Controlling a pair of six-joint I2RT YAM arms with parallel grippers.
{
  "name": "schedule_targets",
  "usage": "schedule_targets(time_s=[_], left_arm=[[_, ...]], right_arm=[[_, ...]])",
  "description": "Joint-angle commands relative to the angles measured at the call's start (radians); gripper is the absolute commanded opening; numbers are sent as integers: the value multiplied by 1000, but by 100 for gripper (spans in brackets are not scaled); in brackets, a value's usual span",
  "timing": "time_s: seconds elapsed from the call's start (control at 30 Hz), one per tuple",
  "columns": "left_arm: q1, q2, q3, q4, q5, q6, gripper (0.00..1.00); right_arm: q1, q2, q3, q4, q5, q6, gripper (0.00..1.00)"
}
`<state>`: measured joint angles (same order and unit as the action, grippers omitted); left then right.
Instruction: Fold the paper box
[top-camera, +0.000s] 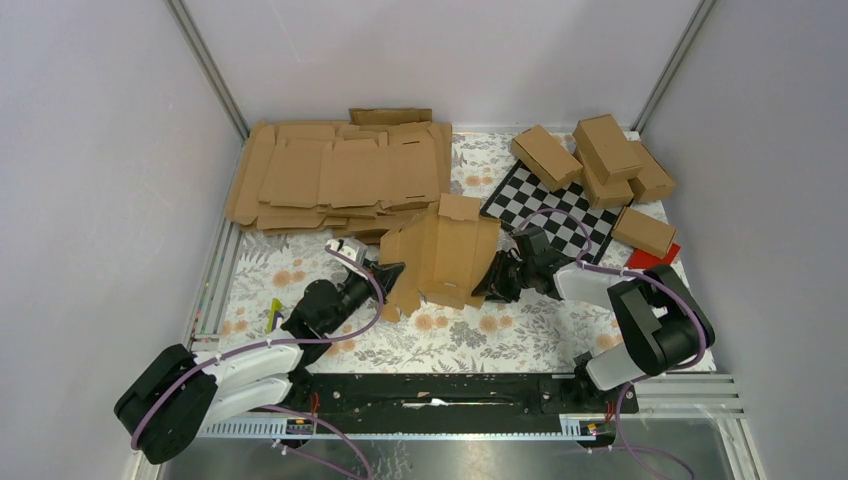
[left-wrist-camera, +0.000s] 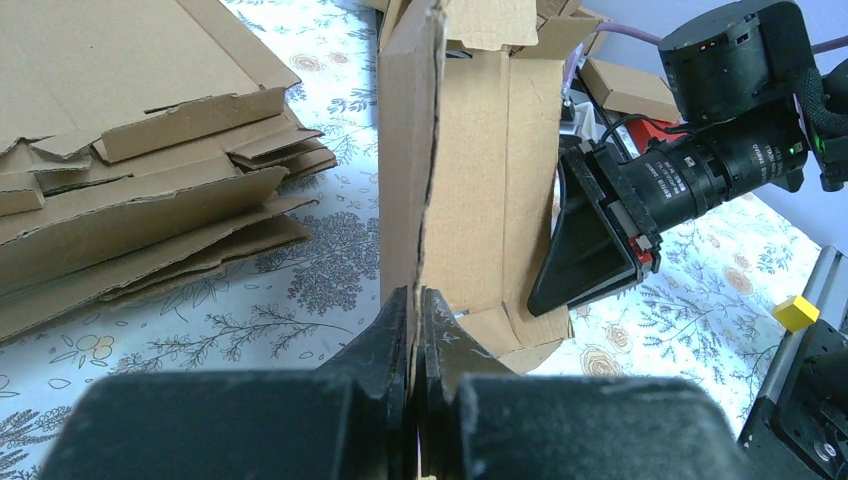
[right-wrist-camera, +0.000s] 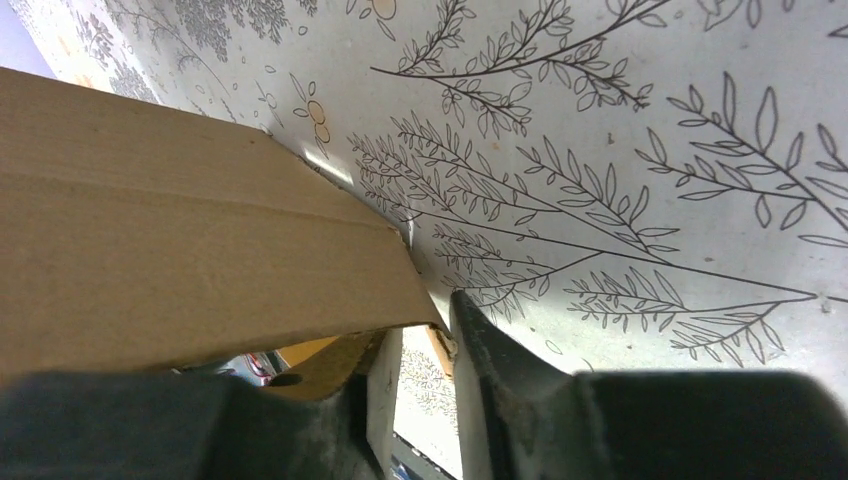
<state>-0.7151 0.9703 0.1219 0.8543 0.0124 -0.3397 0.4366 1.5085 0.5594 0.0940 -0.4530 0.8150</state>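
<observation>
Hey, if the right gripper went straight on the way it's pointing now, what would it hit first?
Most likely the paper box: the right gripper points at one of its panels, whose edge lies right at the fingertips. Past that edge only the flowered tablecloth shows, though depth is hard to judge.

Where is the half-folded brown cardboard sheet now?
In the top view, the half-folded brown cardboard sheet stands mid-table between the left gripper and the right gripper, near the flat cardboard stack.
</observation>
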Motion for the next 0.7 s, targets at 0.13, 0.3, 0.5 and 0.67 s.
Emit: schedule_targets(time_s=[0.13,0.3,0.5,0.67], left_arm=[[-7,-26,-8,64,46,-6,0],[-7,-39,-12,64,49,1,0],[-10,-53,-16,55,39,14,0],[-13,-55,-16,59,50,19,0]], right_arm=[[14,-36,0,54,3,26,12],[14,-75,4,54,6,79,9],[12,-160,-6,53,9,176,3],[11,-236,-39,75,50,273,2]])
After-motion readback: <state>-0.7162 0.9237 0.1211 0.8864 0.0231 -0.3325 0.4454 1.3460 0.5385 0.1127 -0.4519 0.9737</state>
